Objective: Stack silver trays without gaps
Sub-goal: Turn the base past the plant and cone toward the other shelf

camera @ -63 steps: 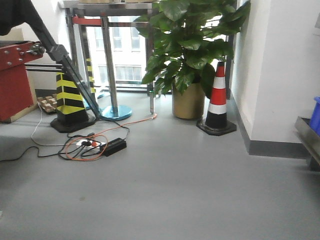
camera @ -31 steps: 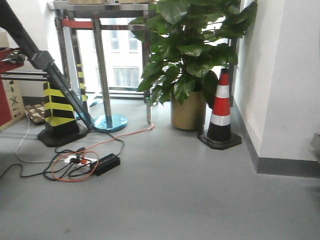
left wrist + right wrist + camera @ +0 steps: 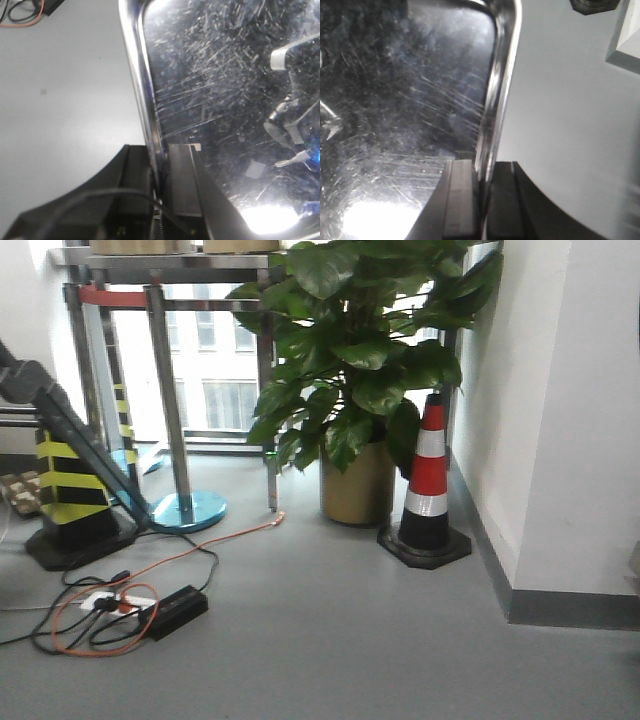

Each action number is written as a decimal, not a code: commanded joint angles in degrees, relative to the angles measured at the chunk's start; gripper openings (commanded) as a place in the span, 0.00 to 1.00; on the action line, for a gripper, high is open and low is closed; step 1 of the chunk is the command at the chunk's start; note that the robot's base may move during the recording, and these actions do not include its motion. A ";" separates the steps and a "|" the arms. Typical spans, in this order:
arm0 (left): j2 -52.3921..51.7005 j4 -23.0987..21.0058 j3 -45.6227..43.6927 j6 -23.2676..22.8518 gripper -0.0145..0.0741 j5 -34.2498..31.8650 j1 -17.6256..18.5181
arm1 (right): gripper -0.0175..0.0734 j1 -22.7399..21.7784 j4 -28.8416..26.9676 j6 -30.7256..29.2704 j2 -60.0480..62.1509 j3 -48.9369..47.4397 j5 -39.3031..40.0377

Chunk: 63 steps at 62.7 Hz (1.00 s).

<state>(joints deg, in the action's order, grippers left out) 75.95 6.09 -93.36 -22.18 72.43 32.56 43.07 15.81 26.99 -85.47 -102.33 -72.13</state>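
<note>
A scratched silver tray (image 3: 225, 90) fills the right of the left wrist view, held above the grey floor. My left gripper (image 3: 161, 167) is shut on its left rim (image 3: 140, 85), one finger inside the tray and one outside. In the right wrist view the same kind of silver tray (image 3: 400, 100) fills the left. My right gripper (image 3: 482, 177) is shut on its right rim (image 3: 497, 85). No tray and no gripper shows in the front view.
Ahead in the front view stand a potted plant (image 3: 350, 390), an orange-white cone (image 3: 425, 490), steel posts (image 3: 165, 400), a yellow-black striped post (image 3: 65, 490) and cables with a power strip (image 3: 120, 610) on the grey floor. A white wall (image 3: 570, 420) is at the right.
The front view has swung to the right and a little closer: the plant, cone and cables have slid leftward, and the red cabinet and the blue bin have left the picture.
</note>
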 commanded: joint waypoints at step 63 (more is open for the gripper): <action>-1.81 -3.28 -1.98 1.10 0.12 0.26 0.52 | 0.26 0.23 0.62 -1.81 2.02 -1.73 1.97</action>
<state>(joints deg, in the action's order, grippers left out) 75.95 6.01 -93.36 -22.18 72.43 32.56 43.07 15.90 26.99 -85.47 -102.33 -72.13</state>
